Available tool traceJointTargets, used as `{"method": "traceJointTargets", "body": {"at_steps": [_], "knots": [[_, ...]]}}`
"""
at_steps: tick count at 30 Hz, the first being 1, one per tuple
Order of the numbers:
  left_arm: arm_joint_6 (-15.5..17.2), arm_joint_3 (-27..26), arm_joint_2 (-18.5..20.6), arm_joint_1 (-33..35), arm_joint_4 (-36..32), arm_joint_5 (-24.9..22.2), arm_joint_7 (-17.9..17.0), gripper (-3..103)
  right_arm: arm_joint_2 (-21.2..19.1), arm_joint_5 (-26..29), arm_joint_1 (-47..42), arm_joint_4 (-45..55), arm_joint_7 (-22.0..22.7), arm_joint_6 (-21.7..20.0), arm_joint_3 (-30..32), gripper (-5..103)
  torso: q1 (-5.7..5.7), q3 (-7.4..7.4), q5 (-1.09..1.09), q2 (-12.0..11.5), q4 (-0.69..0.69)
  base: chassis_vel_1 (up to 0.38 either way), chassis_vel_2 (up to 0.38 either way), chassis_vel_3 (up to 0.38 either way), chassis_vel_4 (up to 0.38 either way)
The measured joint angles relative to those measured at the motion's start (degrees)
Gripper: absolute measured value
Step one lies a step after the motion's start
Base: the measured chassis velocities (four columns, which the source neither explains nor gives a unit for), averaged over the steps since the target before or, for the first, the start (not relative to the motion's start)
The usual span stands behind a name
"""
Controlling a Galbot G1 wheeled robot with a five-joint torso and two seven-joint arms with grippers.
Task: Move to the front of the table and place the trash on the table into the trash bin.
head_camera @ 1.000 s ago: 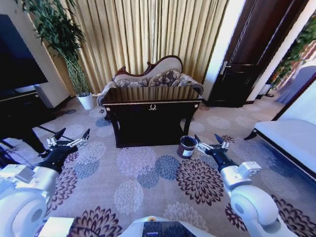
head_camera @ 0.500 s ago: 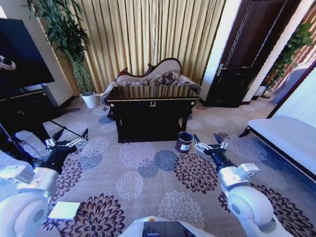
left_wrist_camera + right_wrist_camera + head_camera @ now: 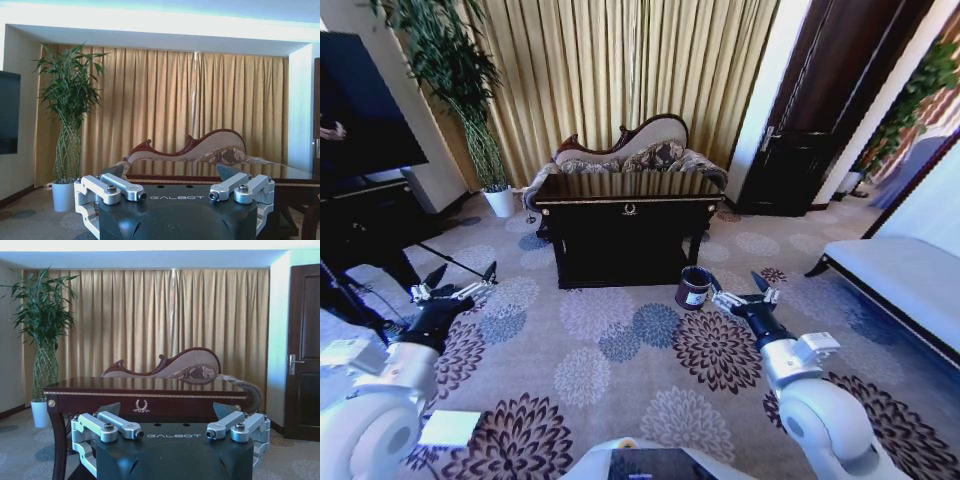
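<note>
Head view shows the table (image 3: pixel 628 212) ahead with the trash bin (image 3: pixel 694 286) on the carpet by its right front leg; my left gripper (image 3: pixel 455 285) and right gripper (image 3: pixel 741 289) hover above table height, fingers spread wide, empty. Right wrist view shows the glossy surface edge-on.

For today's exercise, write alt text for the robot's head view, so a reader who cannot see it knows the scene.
A dark glossy table with gold trim stands ahead on a floral carpet, and a small dark trash bin sits on the floor by its right front leg. The left gripper and right gripper are held open above table height on either side, holding nothing. A sofa and gold curtains lie behind.
</note>
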Motion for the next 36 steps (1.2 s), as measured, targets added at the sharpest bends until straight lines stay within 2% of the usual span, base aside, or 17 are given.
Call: {"method": "traceJointTargets", "body": {"at_steps": [5, 36], "knots": [[0.6, 0.0, -0.1, -0.1, 0.0, 0.1, 0.0, 100, -0.2, 0.0, 0.3, 0.3, 0.2, -1.3, 0.0, 100, -0.01, 0.0, 0.0, 0.0, 0.0, 0.0, 0.0, 0.0, 0.0], [0.8, 0.0, -0.1, -0.1, 0.0, 0.2, 0.1, 100, -0.2, 0.0, 0.3, 0.3, 0.2, -1.3, 0.1, 100, 0.0, 0.0, 0.0, 0.0, 0.0, 0.0, 0.0, 0.0, 0.0]]}}
